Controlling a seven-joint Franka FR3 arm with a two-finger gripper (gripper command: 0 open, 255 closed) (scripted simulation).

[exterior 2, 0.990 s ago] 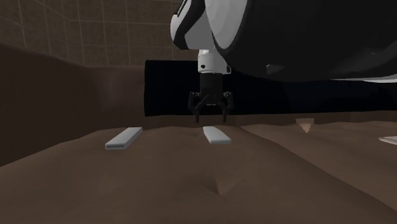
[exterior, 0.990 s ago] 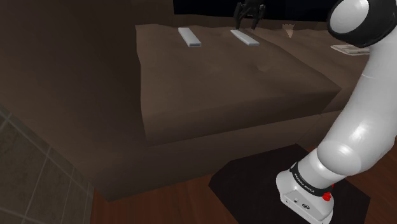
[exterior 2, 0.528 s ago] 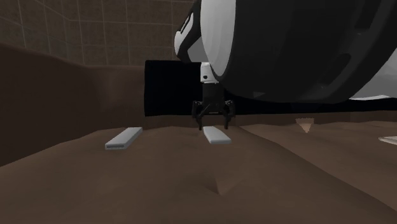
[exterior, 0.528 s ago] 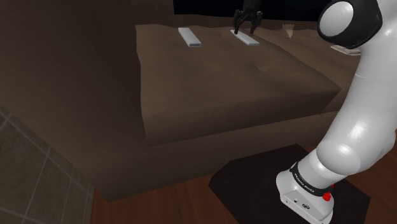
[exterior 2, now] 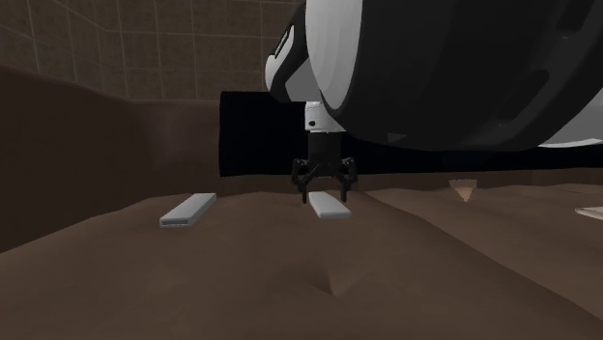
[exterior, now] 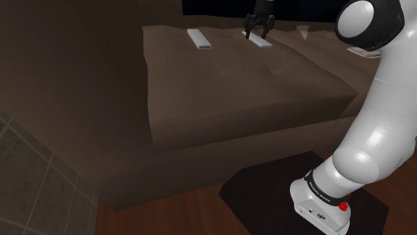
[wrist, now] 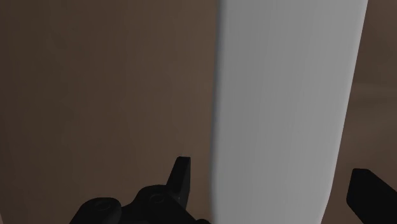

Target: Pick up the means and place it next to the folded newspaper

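Grasping is the step in hand: the black two-finger gripper (exterior: 259, 28), jaws wide, straddles the flat pale-grey bar (exterior: 262, 43) lying far back on the brown cushioned seat (exterior: 267, 87), and probably need only lower slightly and close.

No text, label or number is legible anywhere.

Grey slab (exterior: 199, 39) (on brown cushion (exterior: 234, 87))

You're looking at a plain pale grey bar (exterior: 260, 41) and a matching second bar (exterior: 199, 39) on a solid brown cushion (exterior: 234, 87), plus a black gripper (exterior: 258, 31), white arm (exterior: 374, 127), tan grid-tiled wall (exterior 2: 87, 48) and reddish wood floor (exterior: 174, 217).
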